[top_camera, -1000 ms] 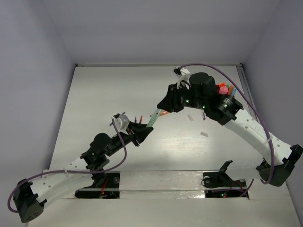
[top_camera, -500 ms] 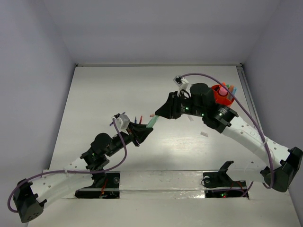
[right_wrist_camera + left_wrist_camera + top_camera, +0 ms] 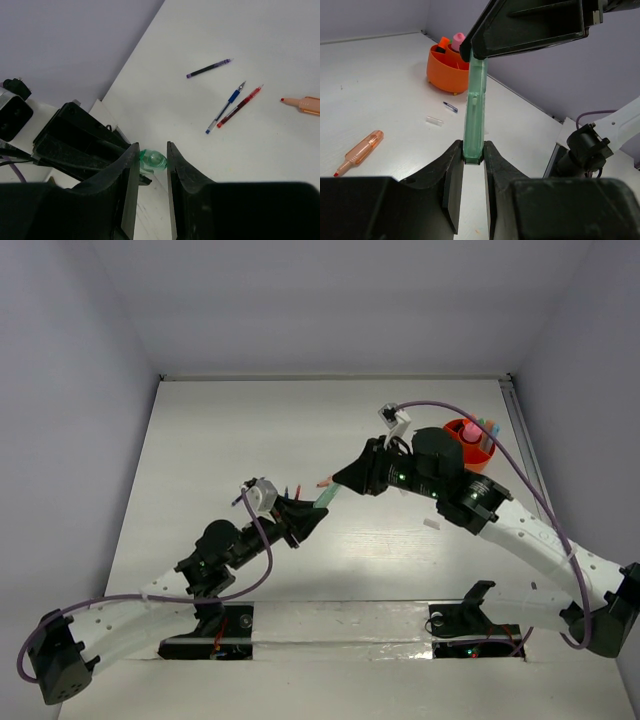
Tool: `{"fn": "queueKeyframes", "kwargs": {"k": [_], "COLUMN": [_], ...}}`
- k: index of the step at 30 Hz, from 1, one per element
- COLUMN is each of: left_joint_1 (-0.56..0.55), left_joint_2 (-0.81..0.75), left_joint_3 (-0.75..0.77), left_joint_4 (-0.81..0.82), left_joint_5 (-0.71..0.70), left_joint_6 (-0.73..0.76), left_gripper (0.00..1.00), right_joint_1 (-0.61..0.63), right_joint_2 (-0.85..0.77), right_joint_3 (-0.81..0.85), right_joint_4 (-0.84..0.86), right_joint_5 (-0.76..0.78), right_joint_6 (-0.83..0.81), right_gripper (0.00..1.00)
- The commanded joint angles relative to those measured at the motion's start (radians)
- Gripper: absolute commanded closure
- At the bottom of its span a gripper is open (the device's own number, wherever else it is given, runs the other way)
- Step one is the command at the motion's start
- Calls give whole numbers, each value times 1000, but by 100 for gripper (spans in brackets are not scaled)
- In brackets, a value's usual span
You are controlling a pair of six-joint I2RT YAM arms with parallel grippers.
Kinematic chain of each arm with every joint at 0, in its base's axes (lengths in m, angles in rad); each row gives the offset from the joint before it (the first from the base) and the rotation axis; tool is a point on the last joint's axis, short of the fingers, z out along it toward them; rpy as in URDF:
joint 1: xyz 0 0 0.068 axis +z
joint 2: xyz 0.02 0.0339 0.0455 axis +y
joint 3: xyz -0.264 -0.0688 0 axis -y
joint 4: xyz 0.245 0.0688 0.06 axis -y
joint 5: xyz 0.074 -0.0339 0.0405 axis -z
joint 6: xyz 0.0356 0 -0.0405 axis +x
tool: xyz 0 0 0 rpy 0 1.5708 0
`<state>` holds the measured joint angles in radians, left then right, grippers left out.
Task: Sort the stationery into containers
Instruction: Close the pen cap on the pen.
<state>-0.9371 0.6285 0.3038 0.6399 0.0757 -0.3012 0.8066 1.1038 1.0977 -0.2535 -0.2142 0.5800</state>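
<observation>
A translucent green plastic pen (image 3: 474,107), flat-sided with a small raised nub on its barrel, hangs in the air over the white bench (image 3: 220,440), spanning the gap between the two arms near the middle of the bench. The left end effector (image 3: 472,150) is pressed together on the pen's lower end, with one black finger on each flat side. The pen's upper end runs into the right end effector (image 3: 152,146). In the right wrist view that rounded green tip sits between the two fingers and nearly fills the gap. Whether they pinch it or only flank it cannot be told.

The round orange plastic holder (image 3: 445,75), a cup with inner dividers on short feet, stands near the far right corner of the bench, well apart from the pen. A pink-capped piece (image 3: 458,39) and a black marker with an orange cap (image 3: 441,45) stand upright in it.

Loose on the bench:
- A translucent orange pen with a red tip (image 3: 361,151) lies flat near the green pen, on its far side.
- A thin blue pen (image 3: 226,114) and a thin red pen (image 3: 241,105) lie side by side, almost touching.
- A thin purple-tipped black pen (image 3: 209,68) lies a little apart from those two.
- A small clear bit (image 3: 434,120) and a small dark blue bit (image 3: 450,106) lie between the green pen and the holder.
</observation>
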Motion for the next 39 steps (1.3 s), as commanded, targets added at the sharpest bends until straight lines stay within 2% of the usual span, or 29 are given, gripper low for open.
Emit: {"fn": "queueKeyframes", "kwargs": {"k": [1, 4, 14, 21, 24, 33, 35, 39], "left_joint_1": [-2, -2, -2, -2, -2, -2, -2, -2], "left_joint_2": [7, 33, 77, 112, 125, 172, 177, 184], "left_joint_3": [86, 124, 236, 308, 340, 426, 422, 361], "left_joint_4": [144, 132, 113, 96, 93, 66, 67, 90], "left_joint_5": [-16, -17, -65, -67, -67, -103, -91, -48], "left_joint_6": [-3, 7, 19, 8, 10, 40, 31, 2], "left_gripper": [100, 100, 100, 100, 100, 100, 100, 100], "right_joint_1": [19, 52, 160, 268, 324, 394, 394, 381], "right_joint_2": [43, 62, 4, 48, 80, 99, 81, 27], "right_joint_3": [-19, -65, -254, -369, -404, -577, -582, -506], "right_joint_4": [-20, 32, 125, 186, 203, 365, 372, 257], "right_joint_5": [-27, -34, 91, 156, 243, 300, 326, 478], "right_joint_6": [-26, -2, 53, 98, 119, 247, 245, 177], "right_gripper": [100, 100, 100, 100, 100, 100, 100, 100]}}
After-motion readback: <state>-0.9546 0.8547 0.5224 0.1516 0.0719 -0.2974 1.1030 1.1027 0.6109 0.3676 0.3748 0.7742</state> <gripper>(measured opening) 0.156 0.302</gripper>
